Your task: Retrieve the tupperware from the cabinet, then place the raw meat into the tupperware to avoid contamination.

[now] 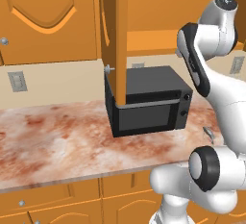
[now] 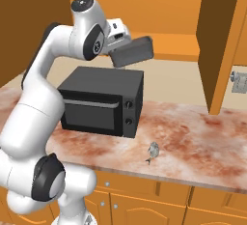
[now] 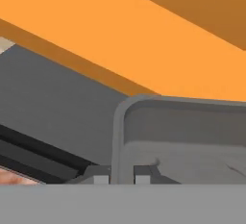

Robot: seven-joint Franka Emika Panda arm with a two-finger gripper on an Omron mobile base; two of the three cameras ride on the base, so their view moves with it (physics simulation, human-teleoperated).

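My gripper (image 2: 117,49) is shut on the near rim of the grey tupperware (image 2: 133,51). It holds the container tilted in the air above the black microwave (image 2: 102,101), just in front of the open cabinet (image 2: 169,46). In the hand view the two fingertips (image 3: 98,175) clamp the tupperware (image 3: 182,136) wall at its rounded corner, and the inside looks empty. The raw meat (image 2: 152,152), a small pale grey piece, lies on the marbled counter to the right of the microwave, near the front edge. It also appears as raw meat (image 1: 208,132) beside my arm.
The cabinet's open doors (image 1: 115,35) (image 2: 219,50) stick out over the counter on both sides of the microwave (image 1: 149,103). The marbled counter (image 1: 53,136) stretches to the left, with drawers (image 2: 144,202) below. Wall outlets (image 1: 17,81) are on the backsplash.
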